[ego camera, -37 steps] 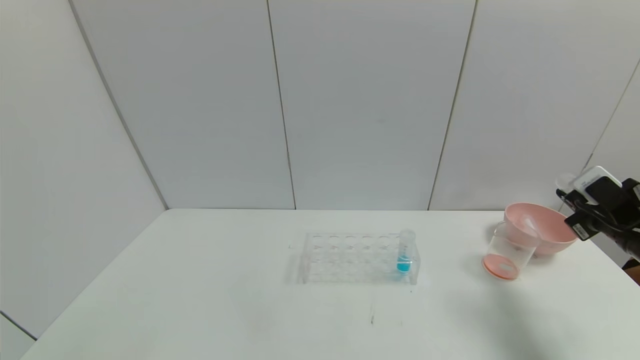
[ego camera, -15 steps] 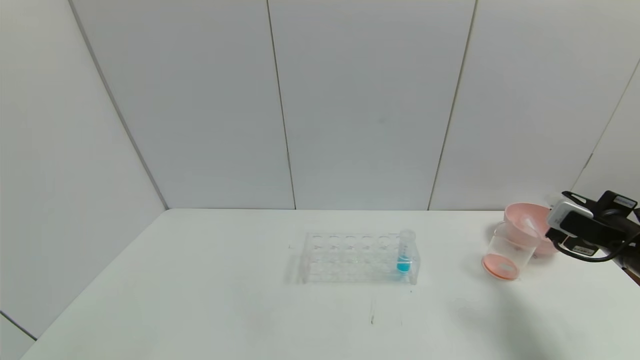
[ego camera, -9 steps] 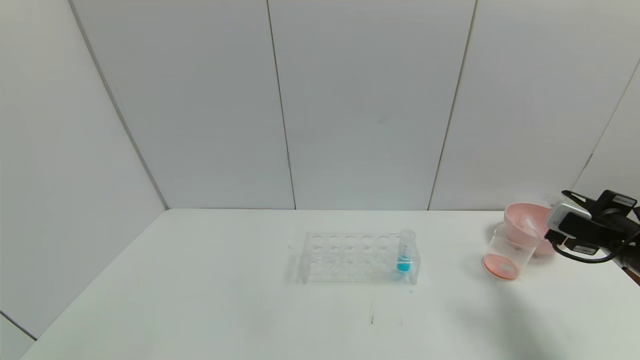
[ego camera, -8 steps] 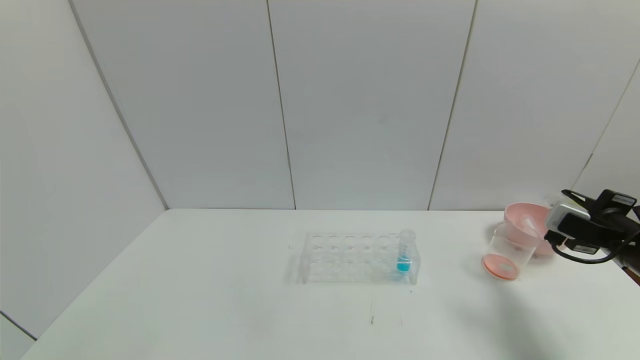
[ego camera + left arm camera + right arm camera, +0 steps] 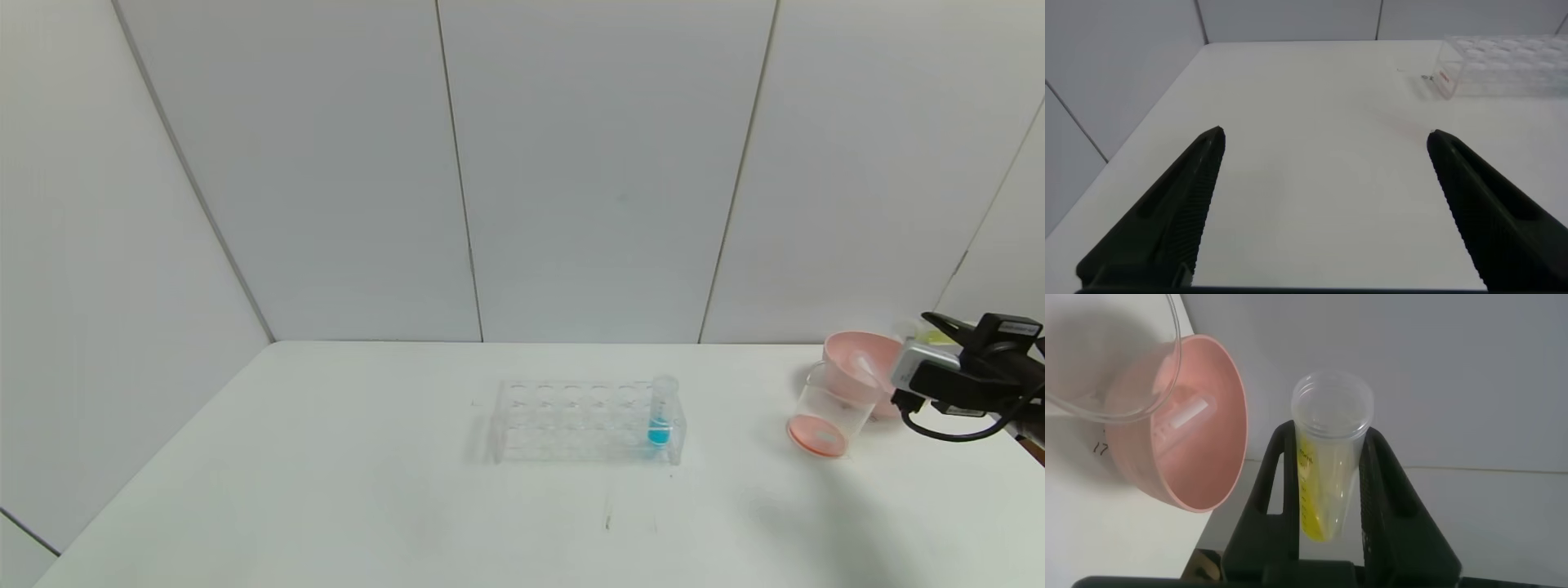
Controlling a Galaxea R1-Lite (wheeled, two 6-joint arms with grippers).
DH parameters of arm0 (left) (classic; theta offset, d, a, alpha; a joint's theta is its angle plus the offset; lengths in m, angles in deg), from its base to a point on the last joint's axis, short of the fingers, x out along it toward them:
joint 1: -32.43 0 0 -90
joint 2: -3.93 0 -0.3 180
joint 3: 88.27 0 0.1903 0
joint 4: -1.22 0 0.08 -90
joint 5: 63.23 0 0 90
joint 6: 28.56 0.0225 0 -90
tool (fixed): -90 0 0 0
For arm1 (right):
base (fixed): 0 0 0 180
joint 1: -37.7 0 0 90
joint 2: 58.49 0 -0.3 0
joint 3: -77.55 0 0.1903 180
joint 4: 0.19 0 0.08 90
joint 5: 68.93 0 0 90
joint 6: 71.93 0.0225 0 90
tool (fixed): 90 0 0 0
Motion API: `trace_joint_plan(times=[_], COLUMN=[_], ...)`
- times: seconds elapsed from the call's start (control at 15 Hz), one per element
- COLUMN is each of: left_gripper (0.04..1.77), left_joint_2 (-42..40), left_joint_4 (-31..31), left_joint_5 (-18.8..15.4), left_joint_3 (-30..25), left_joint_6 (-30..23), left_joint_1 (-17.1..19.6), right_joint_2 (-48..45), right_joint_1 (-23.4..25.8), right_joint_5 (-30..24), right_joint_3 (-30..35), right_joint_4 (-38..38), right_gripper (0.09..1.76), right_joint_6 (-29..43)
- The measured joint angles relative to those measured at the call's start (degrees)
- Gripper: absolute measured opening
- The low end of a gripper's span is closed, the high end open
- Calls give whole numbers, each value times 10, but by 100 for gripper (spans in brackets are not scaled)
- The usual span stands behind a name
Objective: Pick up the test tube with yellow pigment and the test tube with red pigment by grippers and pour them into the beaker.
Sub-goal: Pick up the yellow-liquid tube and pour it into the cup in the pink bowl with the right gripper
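Observation:
My right gripper (image 5: 931, 328) is at the table's far right, just right of the pink bowl, and is shut on the test tube with yellow pigment (image 5: 1327, 478). The tube is tilted, and the yellow liquid lies along its side. In the right wrist view the gripper (image 5: 1328, 431) holds the tube between both fingers. The beaker (image 5: 831, 415) stands in front of the bowl with red-orange liquid at its bottom; its rim shows in the right wrist view (image 5: 1118, 400). No tube with red-orange liquid shows. My left gripper (image 5: 1327, 133) is open and empty over bare table.
The pink bowl (image 5: 849, 355) holds an empty clear tube (image 5: 1185, 416). A clear multi-hole rack (image 5: 584, 420) at the table's middle holds one tube with blue liquid (image 5: 661, 412). The rack's end shows in the left wrist view (image 5: 1503, 65). The table's right edge is close to the right gripper.
The right gripper came down from a raised pose and turned level beside the pink bowl, then shifted slightly right and down. A bit of the yellow tube now shows in the head view.

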Motion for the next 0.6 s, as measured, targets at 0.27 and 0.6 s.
trace_joint_plan(times=[0.27,0.6], left_gripper=[176,176], left_joint_2=[0,0], left_joint_4=[0,0], left_joint_5=[0,0], left_joint_3=[0,0], left_joint_6=[0,0], left_joint_1=[0,0], right_joint_2=[0,0], right_joint_1=[-4,-4], right_joint_5=[1,10], right_joint_3=[3,2], right_joint_4=[1,1], right_gripper=[49,49], right_joint_6=[-5,-33])
